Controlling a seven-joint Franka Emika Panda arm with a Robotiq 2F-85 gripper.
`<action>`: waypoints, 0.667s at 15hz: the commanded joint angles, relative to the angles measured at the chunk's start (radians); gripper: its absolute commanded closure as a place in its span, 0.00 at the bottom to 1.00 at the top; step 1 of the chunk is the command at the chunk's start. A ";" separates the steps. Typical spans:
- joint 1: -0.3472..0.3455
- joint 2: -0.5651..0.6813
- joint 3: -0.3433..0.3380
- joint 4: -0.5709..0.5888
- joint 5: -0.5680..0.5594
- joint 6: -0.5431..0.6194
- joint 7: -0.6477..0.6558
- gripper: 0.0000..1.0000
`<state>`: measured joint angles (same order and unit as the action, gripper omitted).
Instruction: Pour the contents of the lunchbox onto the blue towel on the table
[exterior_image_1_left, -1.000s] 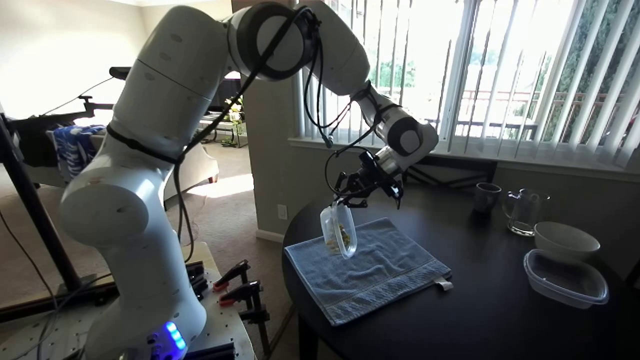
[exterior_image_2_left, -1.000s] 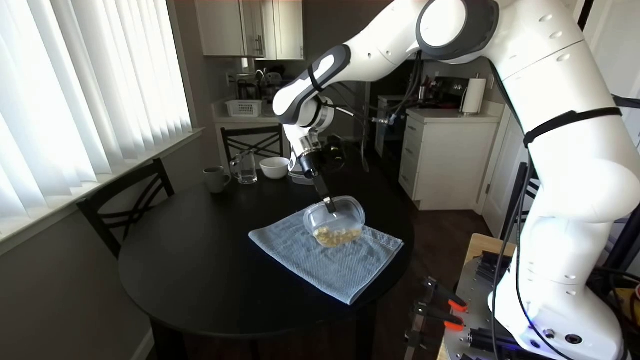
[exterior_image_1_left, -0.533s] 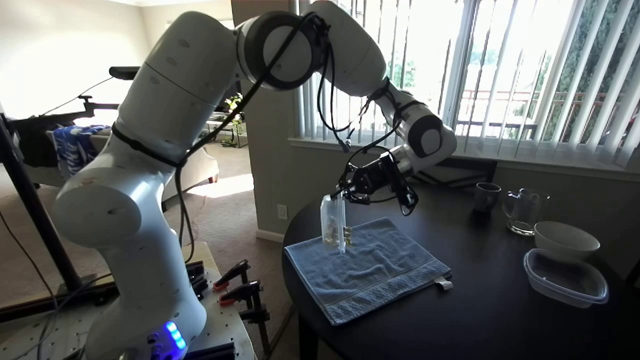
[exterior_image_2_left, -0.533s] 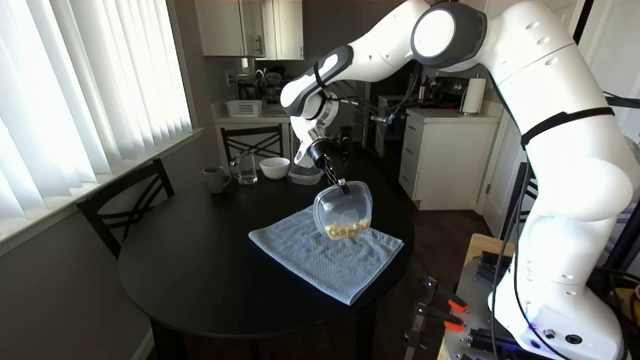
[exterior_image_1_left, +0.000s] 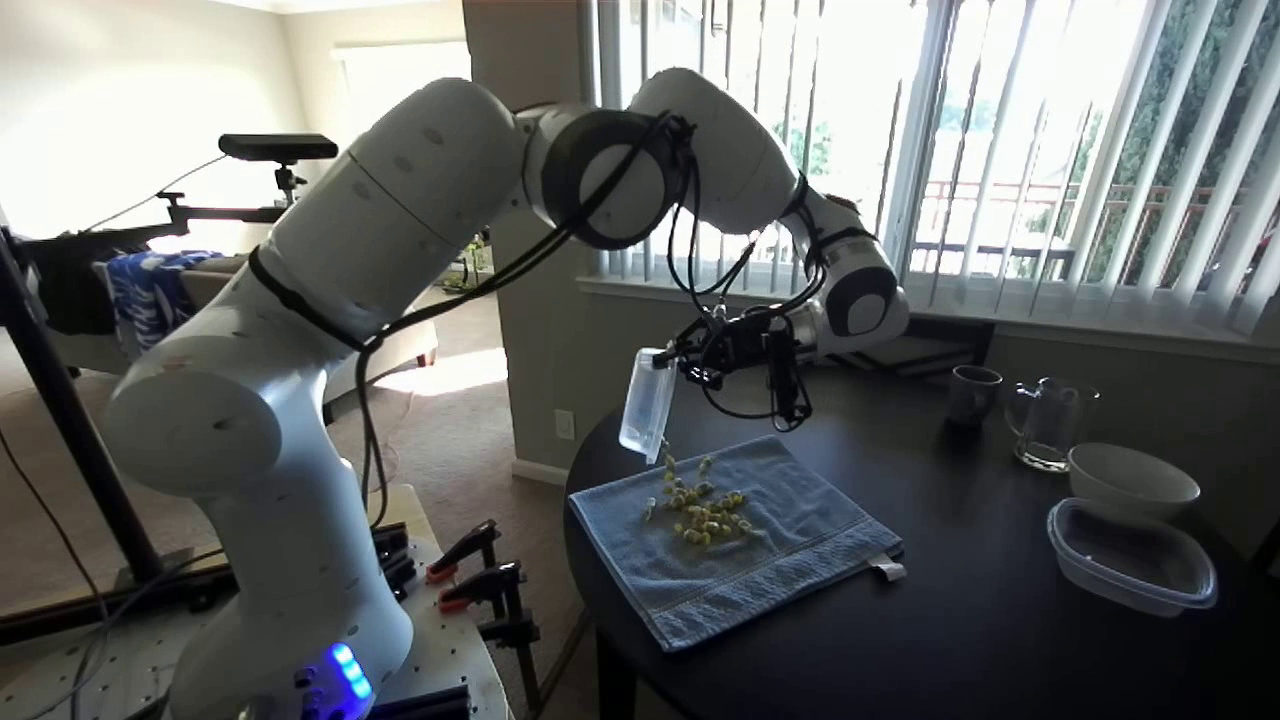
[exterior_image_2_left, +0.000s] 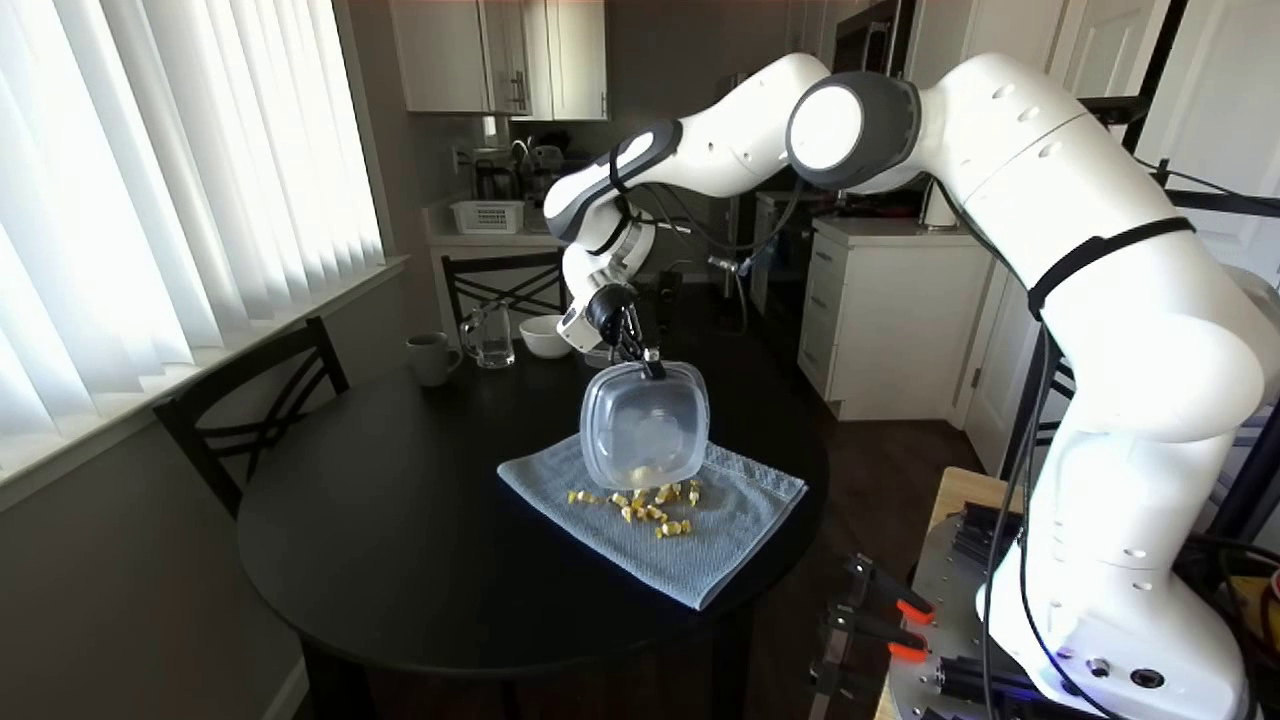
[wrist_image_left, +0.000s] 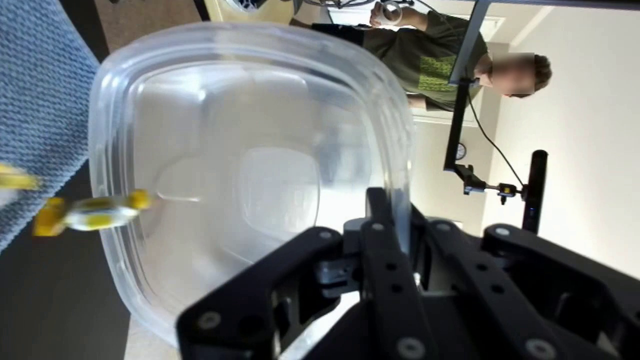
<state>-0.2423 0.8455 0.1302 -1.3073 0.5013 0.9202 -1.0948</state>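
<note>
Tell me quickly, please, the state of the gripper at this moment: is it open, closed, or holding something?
The gripper is closed, holding the clear lunchbox by its rim.

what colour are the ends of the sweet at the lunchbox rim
Yellow; the sweet shows best in the wrist view.

Window (exterior_image_1_left: 925, 140): very bright, partly covered by white vertical blinds (exterior_image_2_left: 180, 190).
Wall (exterior_image_1_left: 540, 350): grey, just beside this window.
Carpet (exterior_image_1_left: 470, 445): pale, one patch of sunlight (exterior_image_1_left: 460, 370) lies on it.
Sofa (exterior_image_1_left: 410, 340): beige, with a blue and white cloth (exterior_image_1_left: 155, 290).
Chairs (exterior_image_2_left: 240, 380): dark, crossed bars in the backs.
Cabinets (exterior_image_2_left: 900, 330): white.
</note>
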 joint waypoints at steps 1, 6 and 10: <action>-0.018 0.067 -0.001 0.066 0.107 -0.043 0.025 0.95; -0.015 0.041 -0.051 0.007 0.224 0.072 0.049 0.95; -0.012 0.036 -0.070 -0.004 0.247 0.124 0.038 0.95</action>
